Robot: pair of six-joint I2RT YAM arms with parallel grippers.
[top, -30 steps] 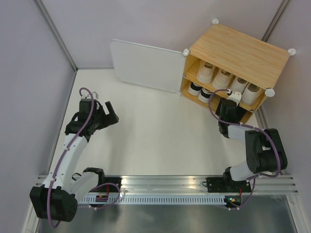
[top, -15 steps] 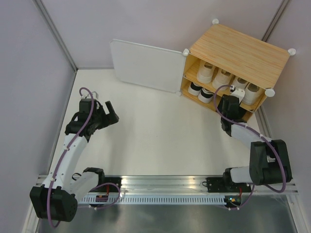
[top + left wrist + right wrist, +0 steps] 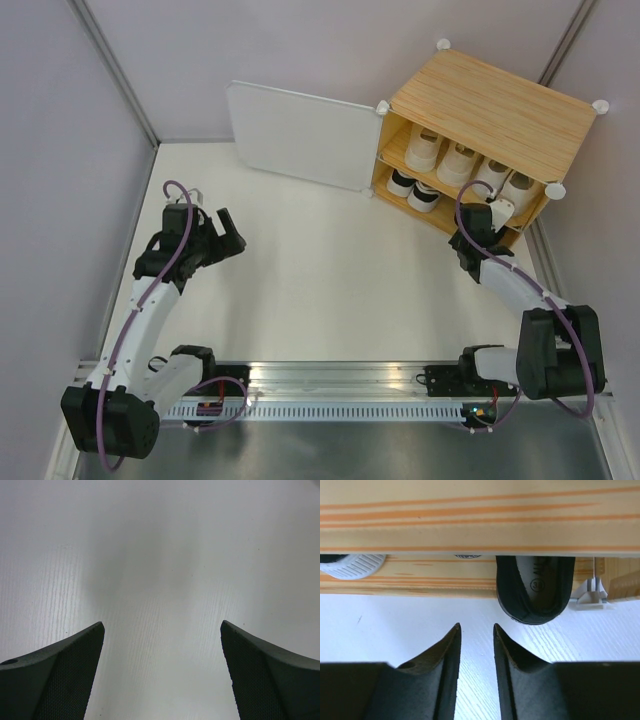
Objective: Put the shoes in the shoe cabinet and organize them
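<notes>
The shoe cabinet (image 3: pixel 490 100) stands at the far right with its white door (image 3: pixel 300 135) swung open to the left. Pale shoes (image 3: pixel 460 160) fill its upper shelf, and white ones with black trim (image 3: pixel 424 196) sit at the left of the lower shelf. My right gripper (image 3: pixel 495 215) is at the right end of the lower shelf. In the right wrist view the gripper (image 3: pixel 477 627) is open by a narrow gap, nothing in it. A black shoe (image 3: pixel 535 595) pokes its heel out of the cabinet just ahead, to the right. My left gripper (image 3: pixel 228 232) hovers wide open over bare table (image 3: pixel 162 625).
A white ribbed shoe sole (image 3: pixel 352 565) shows under the wooden shelf edge (image 3: pixel 480 515) at left. A white corner connector (image 3: pixel 590 597) stands right of the black shoe. Grey walls close in the white table (image 3: pixel 320 270) on three sides.
My right arm has shifted a little at the cabinet's front, and its jaws have narrowed. The left arm has stayed still.
</notes>
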